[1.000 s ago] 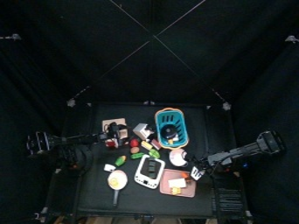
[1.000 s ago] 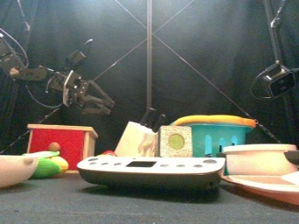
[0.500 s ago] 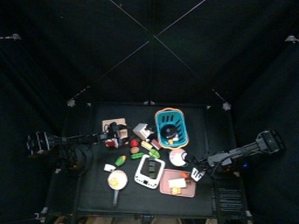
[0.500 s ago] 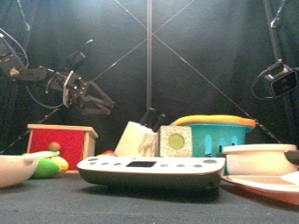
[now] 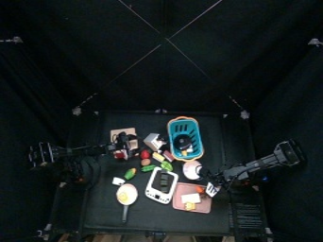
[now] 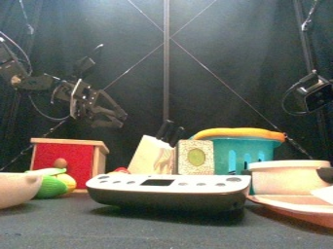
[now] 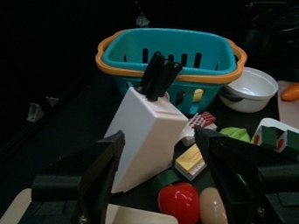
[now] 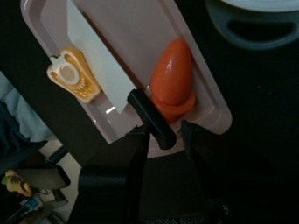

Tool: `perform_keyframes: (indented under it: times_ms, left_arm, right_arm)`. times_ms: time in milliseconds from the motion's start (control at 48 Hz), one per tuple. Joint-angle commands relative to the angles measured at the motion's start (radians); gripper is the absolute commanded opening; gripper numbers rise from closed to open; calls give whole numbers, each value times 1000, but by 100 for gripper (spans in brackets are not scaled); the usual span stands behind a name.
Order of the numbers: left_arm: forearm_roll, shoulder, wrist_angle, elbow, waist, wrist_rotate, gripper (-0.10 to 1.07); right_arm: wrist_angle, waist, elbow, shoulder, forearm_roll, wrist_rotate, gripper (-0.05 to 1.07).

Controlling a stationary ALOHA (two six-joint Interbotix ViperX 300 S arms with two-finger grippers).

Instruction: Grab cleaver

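The cleaver (image 8: 101, 63) lies on a pink cutting board (image 8: 193, 35), with a white blade and a black handle (image 8: 149, 114). My right gripper (image 8: 165, 142) hangs just above the handle's end, open, one jaw on each side of it and not closed on it. In the top view that gripper (image 5: 214, 184) is at the board's (image 5: 192, 198) right edge. My left gripper (image 7: 158, 147) is open and holds nothing, facing a white knife block (image 7: 146, 131) at the table's back middle.
On the board beside the cleaver lie a carrot (image 8: 173, 72) and a yellow slice (image 8: 73, 74). A teal basket (image 7: 170, 54), a white bowl (image 7: 250, 87) and small food pieces crowd the middle. At the front stands a toy cooktop, and at the back left a red box (image 6: 68, 160).
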Motion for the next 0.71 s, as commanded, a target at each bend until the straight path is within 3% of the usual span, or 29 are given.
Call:
perform_keyframes:
  times_ms: [0,375,688]
  left_arm:
    - [-2,-2,-5,-9,3,0,97]
    - [-2,-2,-3,-6,3,0,97]
    - [-2,-2,-5,-6,3,0,97]
  right_arm:
    - [-6,14,-11,5,9,-2,74]
    - [-11,26,-18,9,9,-2,74]
    - [51,26,-34,-8,3,-2,75]
